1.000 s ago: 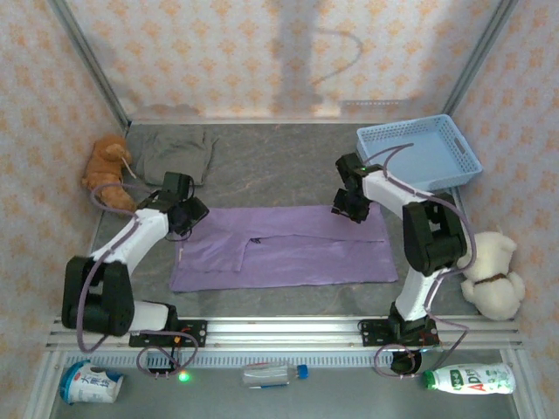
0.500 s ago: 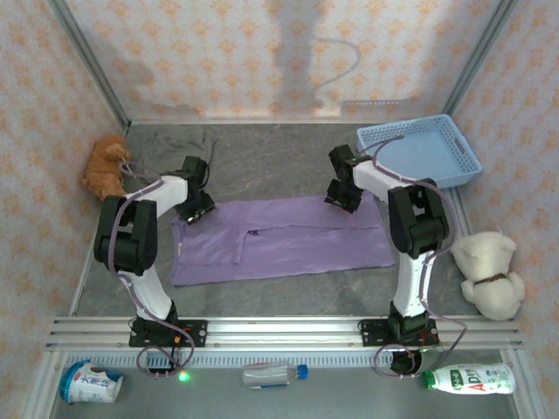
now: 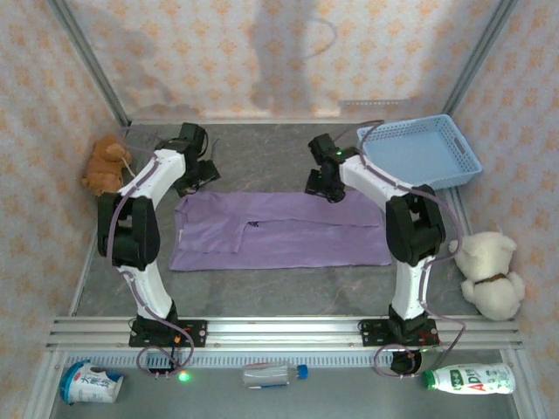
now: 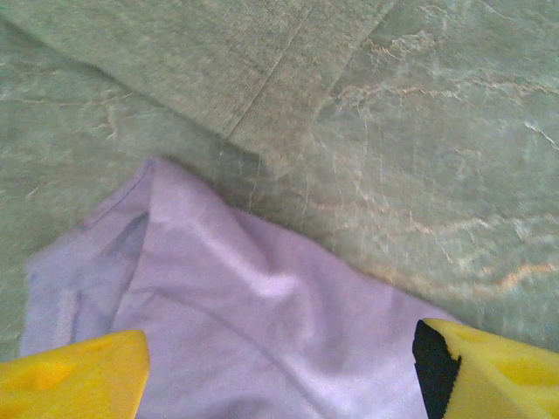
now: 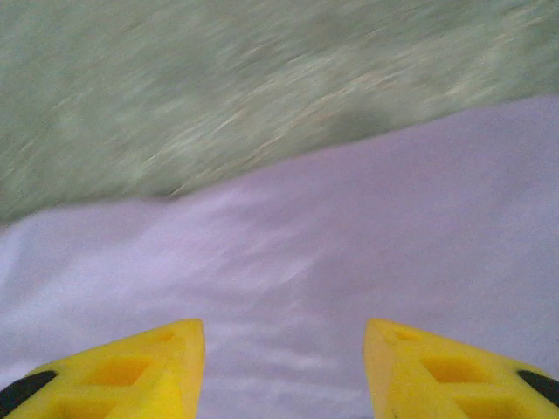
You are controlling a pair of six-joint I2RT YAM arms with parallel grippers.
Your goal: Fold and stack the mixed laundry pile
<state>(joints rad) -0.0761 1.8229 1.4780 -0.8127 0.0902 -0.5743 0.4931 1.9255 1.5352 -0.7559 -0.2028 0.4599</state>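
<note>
The lavender-purple soft short-sleeved shirt (image 3: 279,234) lies flat on the grey marbled table (image 3: 262,157), its far edge beneath the left gripper (image 3: 196,177) and right gripper (image 3: 321,186), both with fingers apart and gripping nothing; I judge they should pinch that hem level together, avoiding the grey-brown trouser-like cloth (image 4: 201,52) nearby.

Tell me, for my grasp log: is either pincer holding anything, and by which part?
Nothing looks held: the left pincer and the right pincer both stand open over the far edge of the purple shirt.

Lavender shirt (image 3: 288,236) lies spread flat and wide; grey-brown garment (image 4: 201,61) lies just beyond its far-left corner.
</note>
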